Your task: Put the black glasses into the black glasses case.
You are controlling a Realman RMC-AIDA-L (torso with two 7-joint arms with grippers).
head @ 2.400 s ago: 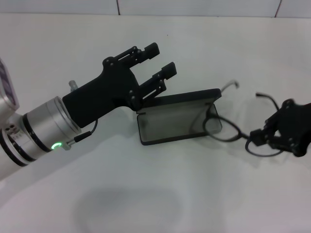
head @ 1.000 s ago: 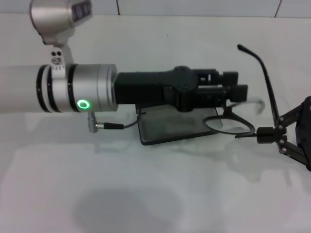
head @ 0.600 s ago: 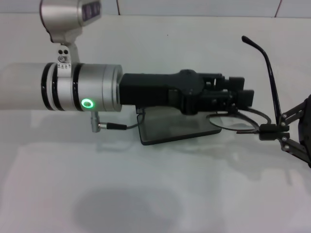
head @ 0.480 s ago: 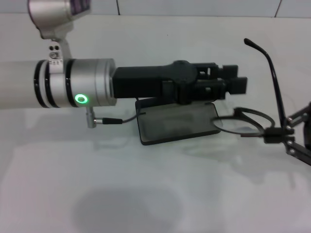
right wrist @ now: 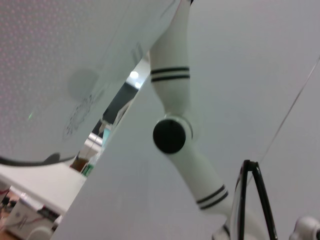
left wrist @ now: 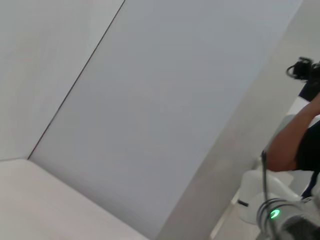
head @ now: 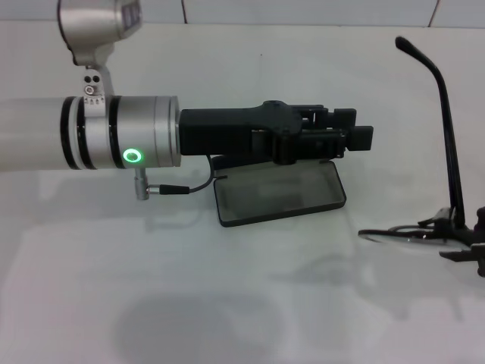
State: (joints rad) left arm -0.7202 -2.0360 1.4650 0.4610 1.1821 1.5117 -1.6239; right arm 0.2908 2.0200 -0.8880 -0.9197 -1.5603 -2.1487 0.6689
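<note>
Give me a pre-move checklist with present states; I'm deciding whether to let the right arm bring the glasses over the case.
1. Glasses held by right gripper: ok; they hang clear of the table, one temple arm pointing up.
2. Case open: ok; grey lining faces up.
3. Lid held back: cannot tell; left gripper reaches across the case's far edge and hides the lid.
4. Lenses level with tray: not ok; they are steeply tilted.
5. Glasses over case: not ok; they are off to its right, apart from it.
6. Second temple arm folded: cannot tell.
</note>
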